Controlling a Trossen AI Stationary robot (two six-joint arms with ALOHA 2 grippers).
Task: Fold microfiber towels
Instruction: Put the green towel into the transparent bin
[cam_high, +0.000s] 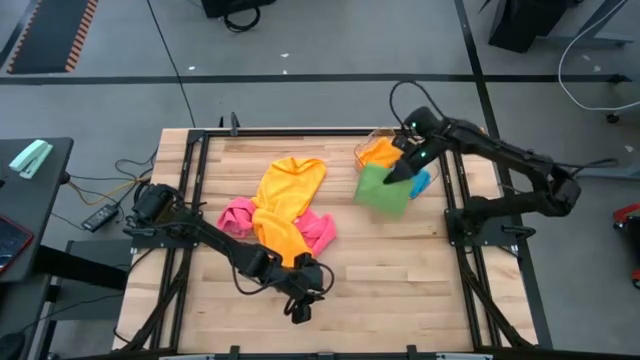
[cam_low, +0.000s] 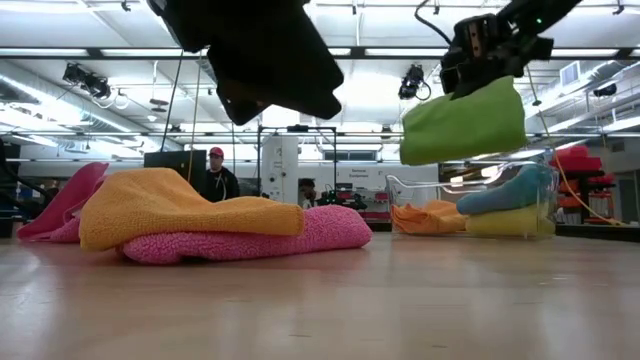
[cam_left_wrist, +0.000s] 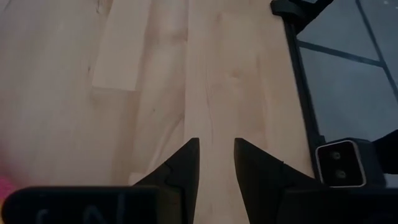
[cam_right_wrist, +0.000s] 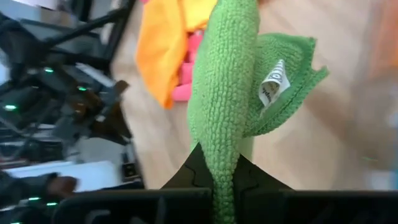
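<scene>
Overhead, the right gripper (cam_high: 400, 176) sits at about two o'clock on the wooden table (cam_high: 400, 280), its fingers clamped tight on a green towel (cam_high: 381, 190). That towel hangs clear of the wood, and from table height it shows as a soft green bundle (cam_low: 464, 124) dangling below the claw, just above a clear plastic tray (cam_low: 400, 200). The wrist camera on that arm shows the green cloth (cam_right_wrist: 227, 93) pinched between the two dark fingers, a small white label (cam_right_wrist: 273, 84) sticking out of one fold.

The tray stands at roughly one o'clock, near the far edge, and holds an orange towel (cam_high: 382, 150), a blue towel (cam_low: 505, 192) and a yellow towel (cam_low: 500, 222).

At about eleven o'clock from the table's middle lies a loose heap: a yellow-orange towel (cam_high: 285, 205) draped over a pink towel (cam_high: 322, 230), the two touching. From table height the orange cloth lies on top of the pink one.

Down at six o'clock, near the front edge, the left gripper (cam_high: 300, 312) hangs over bare wood with nothing in it. Its wrist view shows the fingers (cam_left_wrist: 183, 165) standing a little apart above the planks, well away from the heap.

A person in a red cap (cam_low: 216, 152) stands in the room beyond the table.
</scene>
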